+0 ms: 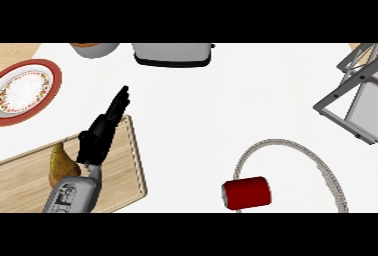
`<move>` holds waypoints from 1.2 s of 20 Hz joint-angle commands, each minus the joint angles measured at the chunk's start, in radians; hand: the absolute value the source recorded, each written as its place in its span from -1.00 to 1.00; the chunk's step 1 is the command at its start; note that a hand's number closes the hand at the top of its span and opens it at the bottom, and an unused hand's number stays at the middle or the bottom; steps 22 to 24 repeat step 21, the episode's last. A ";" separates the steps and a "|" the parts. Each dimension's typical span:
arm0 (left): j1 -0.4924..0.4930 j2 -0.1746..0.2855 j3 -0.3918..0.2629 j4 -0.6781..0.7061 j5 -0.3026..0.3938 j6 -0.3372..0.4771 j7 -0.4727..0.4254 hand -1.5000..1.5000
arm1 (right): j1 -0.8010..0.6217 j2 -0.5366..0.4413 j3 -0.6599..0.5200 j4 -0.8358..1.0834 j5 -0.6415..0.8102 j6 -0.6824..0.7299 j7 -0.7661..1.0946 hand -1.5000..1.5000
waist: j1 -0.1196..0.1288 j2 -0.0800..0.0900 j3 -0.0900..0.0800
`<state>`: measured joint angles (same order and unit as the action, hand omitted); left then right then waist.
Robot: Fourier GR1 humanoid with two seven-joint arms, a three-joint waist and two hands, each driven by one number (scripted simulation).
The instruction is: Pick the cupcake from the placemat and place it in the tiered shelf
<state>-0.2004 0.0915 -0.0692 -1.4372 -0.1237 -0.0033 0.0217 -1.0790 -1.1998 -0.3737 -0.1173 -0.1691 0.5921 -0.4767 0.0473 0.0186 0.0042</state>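
The cupcake [247, 193] looks like a short dark-red drum and lies at the lower left part of a round white placemat [294, 144] with a grey braided rim. The grey metal tiered shelf [356, 98] stands at the right edge, up and to the right of the placemat. My left hand [102, 133] shows at the left, over the edge of a wooden board. It is open with straight fingers pointing up the view, holds nothing, and is far from the cupcake. My right hand does not show.
A wooden cutting board [122, 170] with a brown pear [62, 164] on it lies at the lower left. A red-rimmed plate [28, 89] sits at the left edge. A grey toaster [173, 53] and a bowl [94, 49] stand along the far side.
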 commanded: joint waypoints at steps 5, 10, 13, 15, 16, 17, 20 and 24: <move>-0.032 0.008 0.001 -0.021 0.004 -0.013 0.021 0.00 | -0.010 -0.122 -0.066 0.084 -0.058 0.012 0.178 -1.00 | 0.015 0.012 0.004; -0.022 -0.011 -0.007 -0.009 -0.001 0.001 0.005 0.00 | 0.055 -0.184 -0.016 0.070 -0.009 0.107 0.210 -1.00 | 0.005 0.024 0.011; -0.032 -0.018 -0.009 -0.019 0.002 0.001 0.011 0.00 | 0.083 -0.202 -0.007 0.066 0.001 0.134 0.205 -1.00 | 0.004 0.024 0.014; -0.015 -0.007 0.001 -0.031 0.009 -0.001 0.011 0.00 | 0.110 -0.230 0.006 0.050 0.016 0.145 0.180 -1.00 | 0.007 0.021 0.016; -0.022 -0.012 -0.002 -0.006 0.003 0.001 -0.008 0.00 | 0.107 -0.218 -0.001 0.052 0.009 0.142 0.172 -1.00 | 0.003 0.029 0.015; -0.023 -0.013 0.002 -0.012 0.000 0.009 0.000 0.00 | 0.134 -0.220 0.014 0.040 0.025 0.162 0.145 -1.00 | -0.006 0.027 0.018; -0.005 -0.008 0.007 -0.011 0.007 0.004 -0.003 0.00 | 0.158 -0.229 0.010 0.055 0.021 0.201 0.145 -1.00 | -0.006 0.023 0.018; -0.023 0.007 0.012 -0.018 0.008 -0.006 0.002 0.00 | 0.158 -0.224 0.010 0.047 0.022 0.196 0.139 -1.00 | -0.001 0.026 0.020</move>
